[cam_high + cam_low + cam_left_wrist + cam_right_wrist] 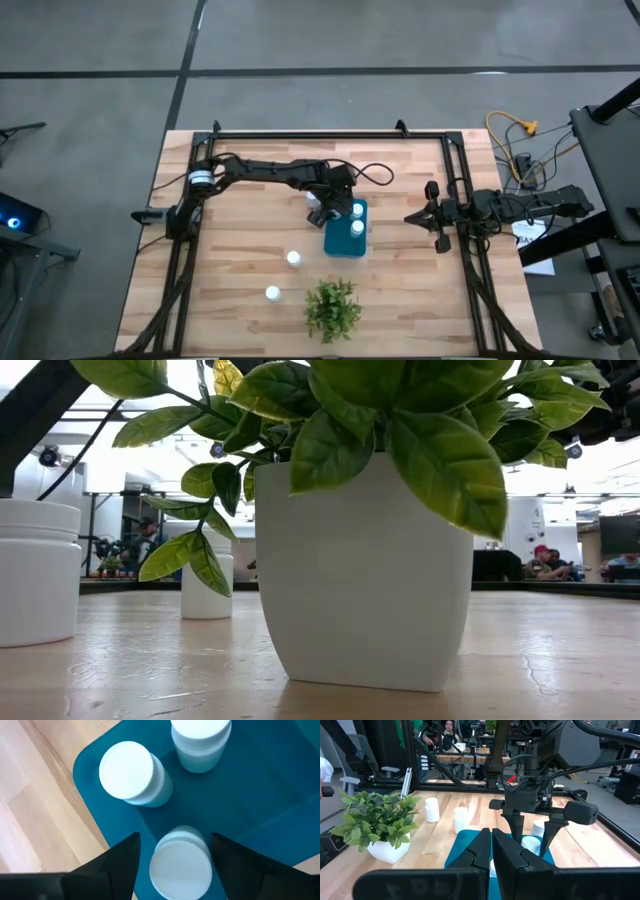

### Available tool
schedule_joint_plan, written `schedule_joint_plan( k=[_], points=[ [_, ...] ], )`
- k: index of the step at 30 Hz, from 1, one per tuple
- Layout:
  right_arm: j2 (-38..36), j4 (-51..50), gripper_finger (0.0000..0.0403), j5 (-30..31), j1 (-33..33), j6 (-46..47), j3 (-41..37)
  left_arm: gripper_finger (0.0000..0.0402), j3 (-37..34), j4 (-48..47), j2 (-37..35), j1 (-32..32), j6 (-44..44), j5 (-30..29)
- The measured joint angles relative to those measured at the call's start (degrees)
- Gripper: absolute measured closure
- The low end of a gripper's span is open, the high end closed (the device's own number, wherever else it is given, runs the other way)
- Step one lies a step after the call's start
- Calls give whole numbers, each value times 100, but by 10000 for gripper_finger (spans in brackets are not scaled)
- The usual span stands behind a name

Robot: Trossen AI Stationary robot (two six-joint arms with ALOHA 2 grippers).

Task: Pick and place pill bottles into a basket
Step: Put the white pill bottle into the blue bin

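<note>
Overhead, the left arm reaches from the table's nine-o'clock side to the centre, its left gripper (pixel 330 208) poised over the far end of the teal basket (pixel 345 248). Seen from that wrist, the fingers (pixel 125 862) stand apart on either side of a white pill bottle (pixel 181 867) with a visible gap at each side, so the pincer is open and not clamping it. Two more pill bottles (pixel 132 772) (pixel 200 742) stand upright on the basket floor beyond it. Three bottles remain on the bare wood: one (pixel 293 259) at about nine o'clock from the basket, another (pixel 272 293) at about seven o'clock, beside the potted plant (pixel 332 308), and a third just left of the basket's far end. The right gripper (pixel 420 218) waits at the table's three-o'clock edge, well apart from the basket, fingers (pixel 512 852) pressed together and holding nothing.
</note>
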Motion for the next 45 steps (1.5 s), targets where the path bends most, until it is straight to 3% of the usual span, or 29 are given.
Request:
schedule_joint_plan(
  k=[8, 17, 22, 31, 36, 45],
  points=[
    [0, -61, 394, 0, 0, 1, 0, 178, 360, -101, 7, -49, 20, -1],
    [-2, -59, 394, 0, -2, -19, 0, 178, 1018, -987, -125, -81, -249, 4],
    [14, -91, 394, -4, 0, -12, 0, 192, 983, -972, -649, -70, -403, 55],
    [209, -75, 394, -1, 0, 23, -1, 248, 838, -1017, -1717, -41, -646, 781],
    [267, -49, 394, 2, 0, 90, -2, 261, 289, -1060, -2123, -41, -707, 774],
    [262, -24, 394, 2, 0, 143, -2, 263, -1584, -284, -2934, 26, -966, 612]
  ],
)
